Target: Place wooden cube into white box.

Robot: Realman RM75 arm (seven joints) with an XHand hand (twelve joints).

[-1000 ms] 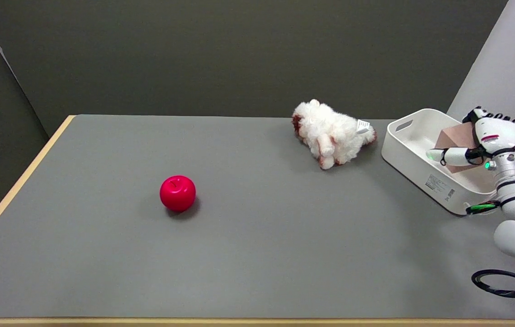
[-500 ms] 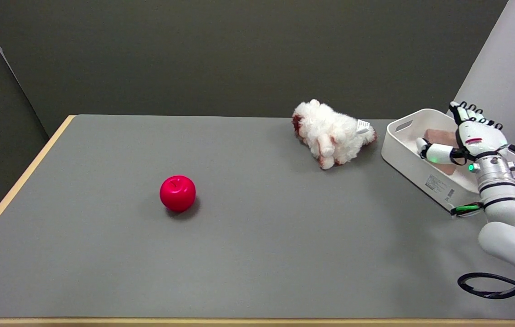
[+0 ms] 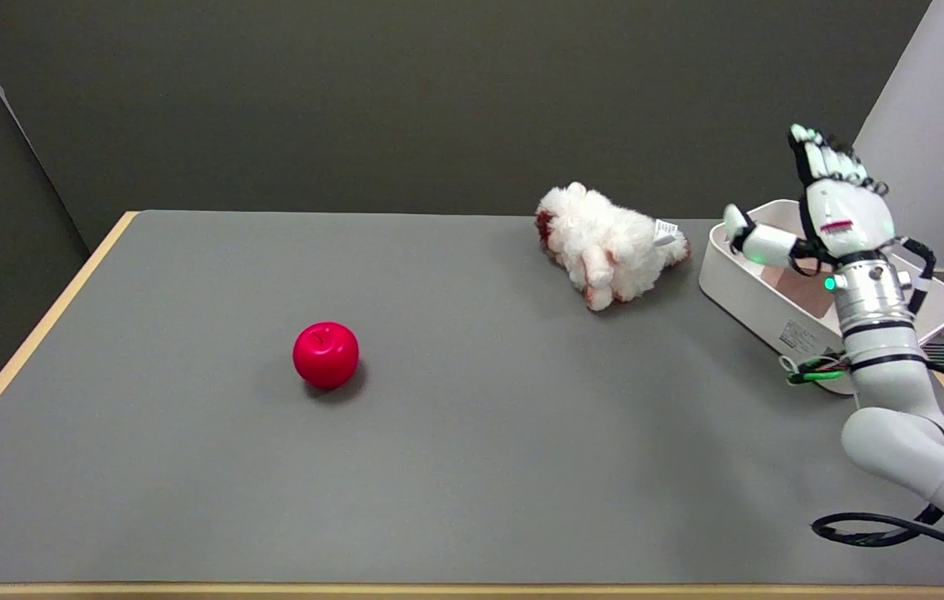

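One hand at work: the right hand (image 3: 836,208) was raised above the white box (image 3: 742,287), fingers spread and upright, holding nothing.
Cube: the wooden cube (image 3: 805,287) lay inside the white box, partly hidden behind the wrist.
Key relation: the cube sat at about 7 o'clock from the hand, just below it and apart from the fingers.
Judgement: placement looked done; next was likely a retreat clear of the box rim.
Bystanders: plush toy (image 3: 605,243) at 9 o'clock of the box; red apple (image 3: 326,354) well apart.

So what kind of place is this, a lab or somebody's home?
Most likely a robot test lab: a plain grey table against bare dark walls, a white robot hand raised over a white box, and unrelated props, red apple and plush toy.
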